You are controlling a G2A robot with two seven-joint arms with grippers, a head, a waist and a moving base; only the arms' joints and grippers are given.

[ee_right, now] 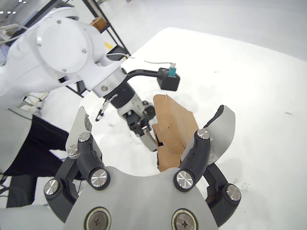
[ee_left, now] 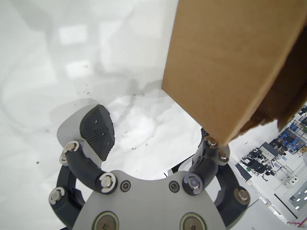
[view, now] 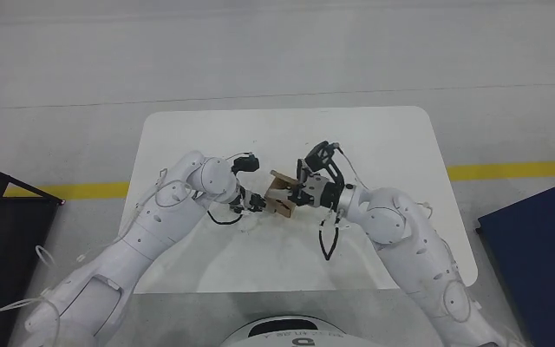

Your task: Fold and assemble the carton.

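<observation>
Carton between left claw and right claw

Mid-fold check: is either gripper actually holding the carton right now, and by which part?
No clamped hold shows. Both grippers stand open: the left gripper has one finger at a corner of the carton, and the right gripper straddles it.
</observation>
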